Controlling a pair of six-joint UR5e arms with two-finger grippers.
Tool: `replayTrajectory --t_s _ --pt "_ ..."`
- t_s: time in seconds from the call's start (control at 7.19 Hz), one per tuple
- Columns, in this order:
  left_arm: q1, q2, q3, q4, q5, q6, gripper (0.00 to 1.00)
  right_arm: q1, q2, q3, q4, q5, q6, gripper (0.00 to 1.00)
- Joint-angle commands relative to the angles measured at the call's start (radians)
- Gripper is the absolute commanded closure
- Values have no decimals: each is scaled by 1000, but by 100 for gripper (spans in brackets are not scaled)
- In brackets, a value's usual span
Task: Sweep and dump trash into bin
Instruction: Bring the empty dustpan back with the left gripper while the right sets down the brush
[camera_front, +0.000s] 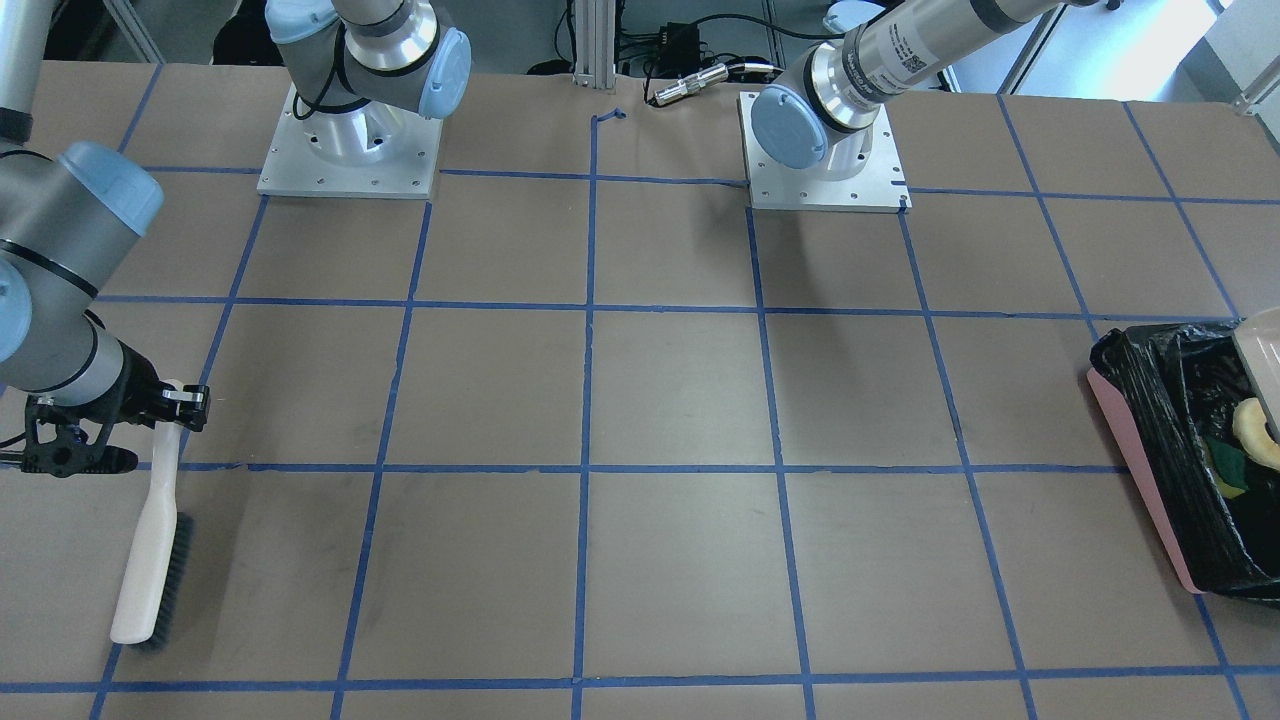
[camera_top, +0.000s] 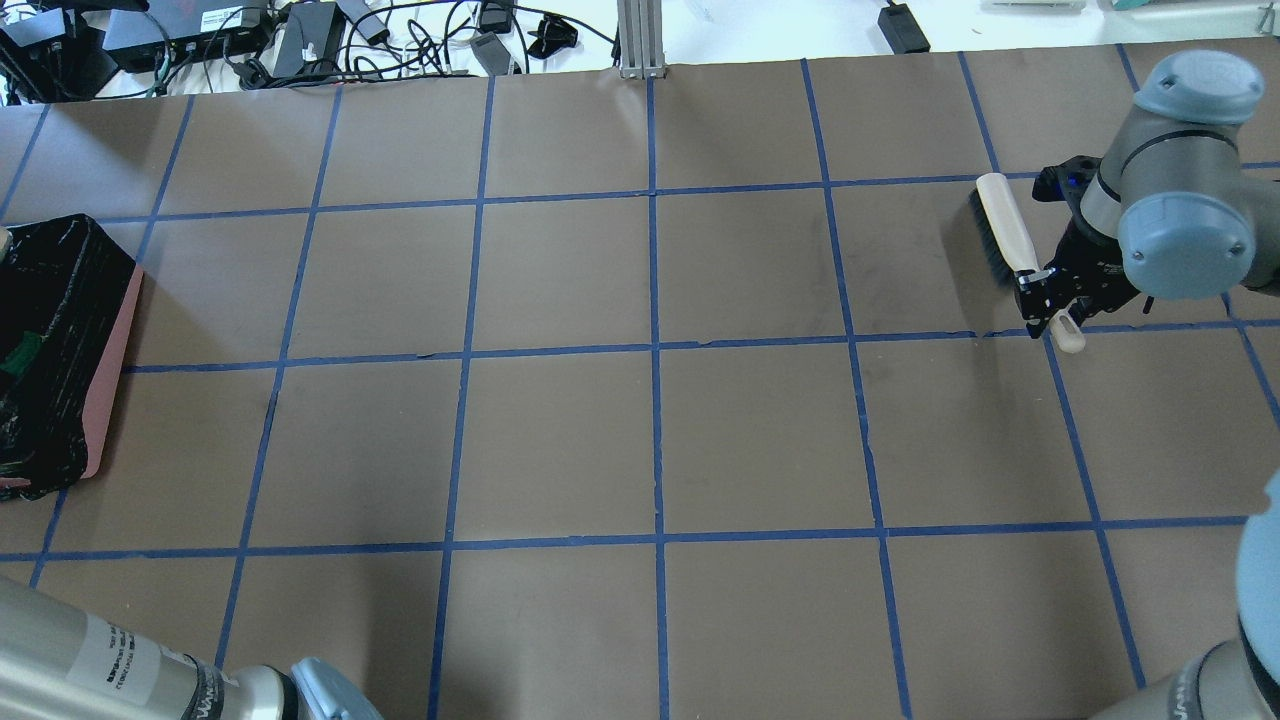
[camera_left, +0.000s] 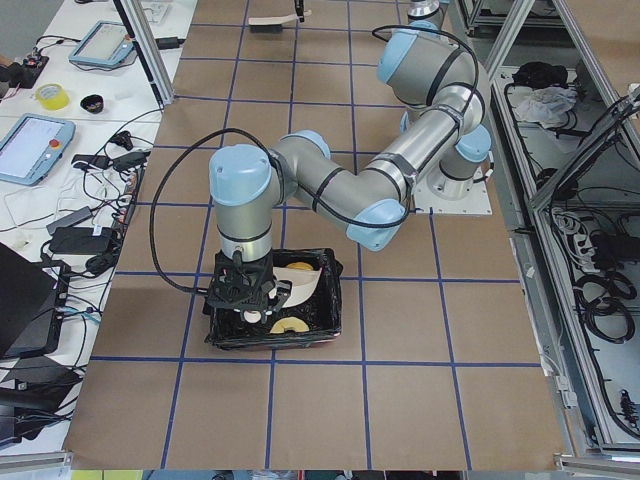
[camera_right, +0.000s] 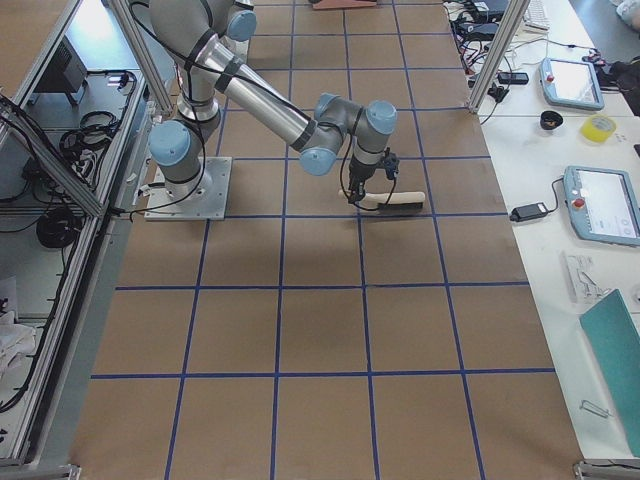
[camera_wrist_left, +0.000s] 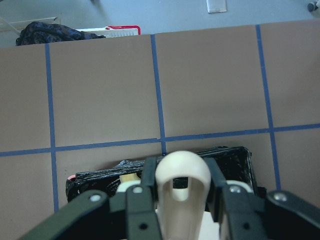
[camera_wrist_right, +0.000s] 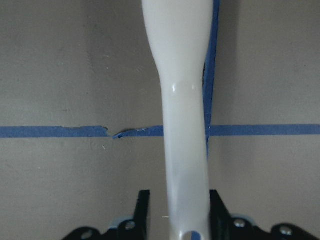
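Overhead exterior: bin sits at the table's far left end, pink wall showing, black liner crinkled over the rim. Right gripper is at the opposite end, well apart from it.

Right gripper: fingers opening around the white handle of the brush, near its butt. The wrist view shows the handle running straight out between the two fingers. Brush head points away from the robot, dark bristles turned sideways. Cannot tell whether it touches the table or hangs just above it.

Left gripper: closed on the looped handle of the dustpan, one finger on each side of the loop. From the left side view, the gripper hangs directly over the bin, with the pan tilted down inside the liner.

Trash: croissant piece lies in the bin on the black liner, just beside the pan's edge. Yellow wedge is next to it, deeper in, partly hidden by a green scrap. Roll: cannot make it out.
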Motion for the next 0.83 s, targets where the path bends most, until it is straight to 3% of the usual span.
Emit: replayTrajectory --t_s 0.0,0.14,0.7 --pt "-33 33 -14 -68 -80 -3 100 0 -6 0 -2 0 5 26" --pt "-63 37 -36 -102 -103 -8 100 0 -7 0 -2 0 8 26" --pt "-200 27 -178 -133 -160 -180 100 0 -45 -24 1 1 14 7"
